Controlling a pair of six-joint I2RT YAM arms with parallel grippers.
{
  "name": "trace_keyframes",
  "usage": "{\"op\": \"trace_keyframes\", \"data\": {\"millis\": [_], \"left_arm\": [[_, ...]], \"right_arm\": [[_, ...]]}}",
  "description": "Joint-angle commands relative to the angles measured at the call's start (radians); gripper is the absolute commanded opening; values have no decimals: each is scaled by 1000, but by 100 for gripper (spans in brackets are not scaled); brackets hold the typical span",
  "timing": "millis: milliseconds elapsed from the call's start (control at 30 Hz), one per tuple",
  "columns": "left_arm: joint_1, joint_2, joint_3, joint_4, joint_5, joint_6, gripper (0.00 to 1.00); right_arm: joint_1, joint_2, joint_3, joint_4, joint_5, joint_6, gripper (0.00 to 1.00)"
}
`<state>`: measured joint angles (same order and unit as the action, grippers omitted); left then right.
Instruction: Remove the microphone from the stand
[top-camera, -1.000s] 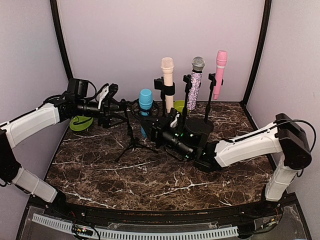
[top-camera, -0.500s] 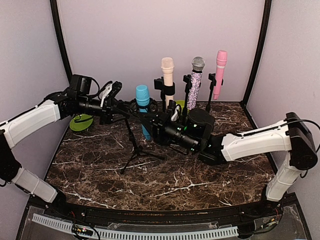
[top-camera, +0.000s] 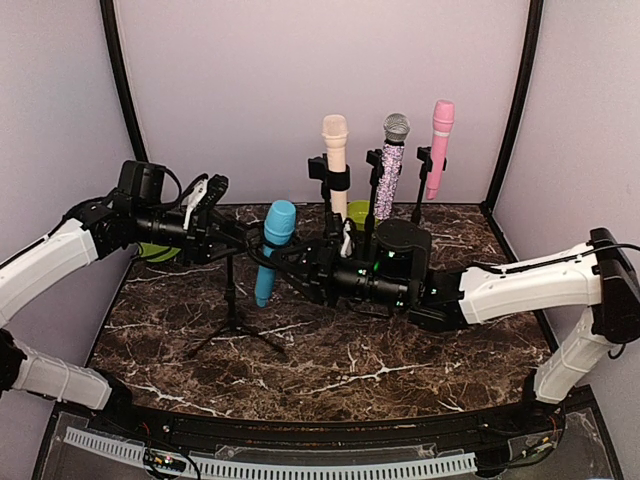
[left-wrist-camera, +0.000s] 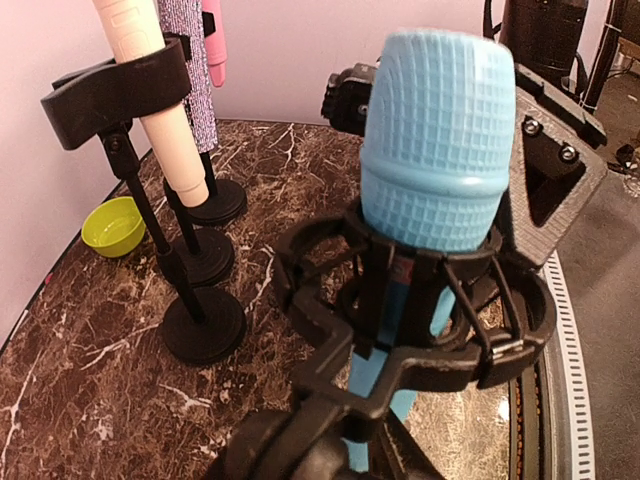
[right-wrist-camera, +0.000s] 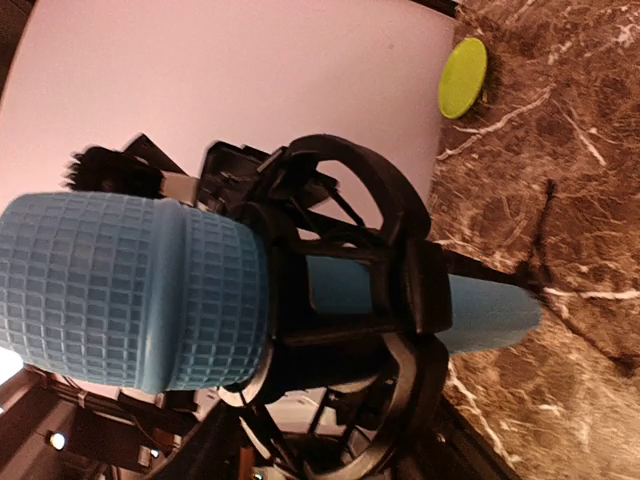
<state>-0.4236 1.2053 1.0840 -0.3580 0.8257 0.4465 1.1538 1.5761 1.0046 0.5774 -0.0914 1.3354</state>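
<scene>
While the blue microphone (top-camera: 272, 250) sits tilted in the ring-shaped cradle (left-wrist-camera: 420, 330) at the top of a black tripod stand (top-camera: 232, 320), two robot arms reach in from either side above the marble tabletop (top-camera: 330, 370). The microphone's round head pokes out above the cradle and its slim body hangs below, left of the tabletop's centre. The left arm's fingers (top-camera: 222, 232) seem clenched on the stand's upper arm just behind the cradle, though their tips are hidden in that arm's own camera view. The right arm's fingers (top-camera: 312, 272) lie just beside the microphone's lower body; whether they are grasping it or released cannot be told. To do this step well, the left side likely needs to brace the stand while the right takes a firm hold of the body. It should then move the microphone straight along its own length, head first, since the wide head probably cannot pass down through the ring. A crooked pull could snag the cradle or tip the tripod.
</scene>
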Motion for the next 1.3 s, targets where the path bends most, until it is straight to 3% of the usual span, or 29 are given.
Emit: {"op": "trace_keyframes", "data": {"millis": [0,100,267,400,767,1267], "left_arm": [[2,-60,-36,43,26,-15,0],[0,-60,-56,48,16,-19,0],[-1,-132,-167,138,0,-74,0],[-1,-219,-278,320,-34,-168,0],[-3,-162,-226,508,-53,-300,0],[-23,-118,-239,640,-53,-303,0]], "right_arm": [[-23,-31,-10,-168,-80,-97,55],[-40,-75,-21,-299,-79,-175,62],[-39,-195,-37,-474,80,-409,65],[-31,-253,-13,-460,155,-593,65],[21,-179,222,-441,168,-1033,79],[4,-1,398,-445,198,-1114,71]]}}
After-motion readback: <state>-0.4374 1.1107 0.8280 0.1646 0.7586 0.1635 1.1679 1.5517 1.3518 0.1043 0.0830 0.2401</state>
